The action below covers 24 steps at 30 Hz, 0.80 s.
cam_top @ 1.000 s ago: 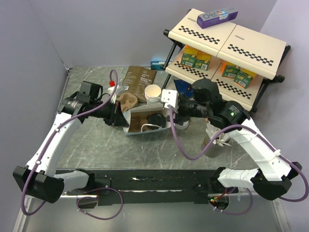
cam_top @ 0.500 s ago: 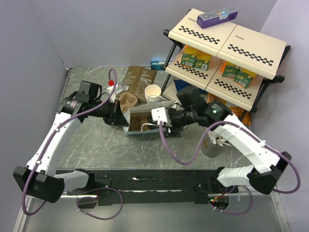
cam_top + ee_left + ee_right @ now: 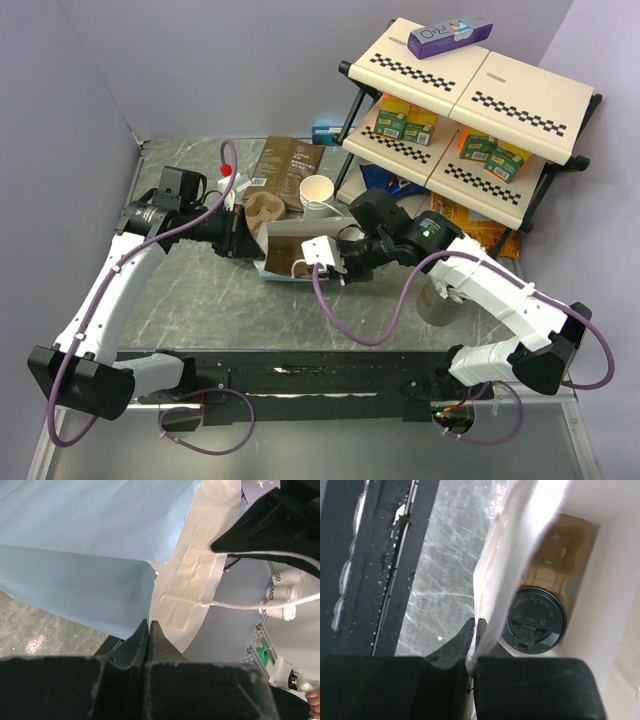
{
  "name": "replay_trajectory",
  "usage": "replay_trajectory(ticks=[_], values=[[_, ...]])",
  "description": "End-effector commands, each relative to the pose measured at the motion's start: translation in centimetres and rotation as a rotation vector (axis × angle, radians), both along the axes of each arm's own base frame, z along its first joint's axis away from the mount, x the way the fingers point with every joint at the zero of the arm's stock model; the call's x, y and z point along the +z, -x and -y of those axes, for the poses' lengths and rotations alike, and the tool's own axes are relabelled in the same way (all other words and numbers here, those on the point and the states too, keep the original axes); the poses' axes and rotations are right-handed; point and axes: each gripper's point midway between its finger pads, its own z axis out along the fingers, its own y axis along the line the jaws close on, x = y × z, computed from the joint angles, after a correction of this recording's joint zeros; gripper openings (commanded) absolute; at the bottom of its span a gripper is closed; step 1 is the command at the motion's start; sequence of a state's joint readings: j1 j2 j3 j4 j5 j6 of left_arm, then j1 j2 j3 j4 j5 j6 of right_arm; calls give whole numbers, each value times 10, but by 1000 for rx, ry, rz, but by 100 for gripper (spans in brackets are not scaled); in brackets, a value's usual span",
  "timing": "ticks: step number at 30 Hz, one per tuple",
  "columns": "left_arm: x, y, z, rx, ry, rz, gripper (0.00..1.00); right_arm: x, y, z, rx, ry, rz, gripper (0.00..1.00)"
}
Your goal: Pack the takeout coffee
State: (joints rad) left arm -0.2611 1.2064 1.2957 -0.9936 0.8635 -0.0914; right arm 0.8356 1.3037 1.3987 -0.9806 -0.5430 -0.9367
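Note:
The takeout coffee shows as a black lid (image 3: 536, 620) on a cup sitting in a brown pulp carrier (image 3: 567, 545), inside a white paper bag (image 3: 283, 236) standing upright. In the top view my right arm hides that cup. My left gripper (image 3: 246, 240) is shut on the bag's left rim (image 3: 165, 587), fingertips pinched together (image 3: 149, 625). My right gripper (image 3: 341, 268) is shut on the bag's near rim (image 3: 512, 555), with paper squeezed between its fingers (image 3: 476, 630). A lidless white cup (image 3: 317, 190) stands just behind the bag.
A dark-brown coffee pouch (image 3: 286, 168) lies behind the bag, with a second pulp carrier (image 3: 262, 211) beside it. A two-tier rack (image 3: 470, 95) holding green boxes fills the right rear. The bag's string handle (image 3: 240, 605) hangs loose.
My right arm moved down and back toward me from over the bag's right side to its near rim, and its jaws went from open to shut on the paper. The left gripper kept its hold.

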Motion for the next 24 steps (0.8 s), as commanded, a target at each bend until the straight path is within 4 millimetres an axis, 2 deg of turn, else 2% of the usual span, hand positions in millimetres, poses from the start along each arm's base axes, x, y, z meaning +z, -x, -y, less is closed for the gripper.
replay_trajectory(ticks=[1,3,5,6,9,10,13,19,24], values=[[17,3,-1,-7,29,71,9,30,19,-4,54,-77,16,0],[18,1,-4,10,15,90,26,37,23,-5,63,-89,14,0],[18,-1,-5,12,9,105,35,42,27,-7,79,-97,18,0],[18,-2,-7,19,5,111,48,44,29,-6,83,-95,20,0],[22,-7,-10,38,-4,147,67,47,33,-7,102,-93,30,0],[25,-9,-11,41,-6,161,78,47,34,-7,101,-89,27,0],[32,-17,-15,57,-27,216,89,45,37,-7,105,-85,21,0],[46,-32,-21,64,-69,320,96,41,37,-3,104,-74,35,0],[57,-45,-22,66,-82,373,96,54,28,-6,78,-123,106,0]])
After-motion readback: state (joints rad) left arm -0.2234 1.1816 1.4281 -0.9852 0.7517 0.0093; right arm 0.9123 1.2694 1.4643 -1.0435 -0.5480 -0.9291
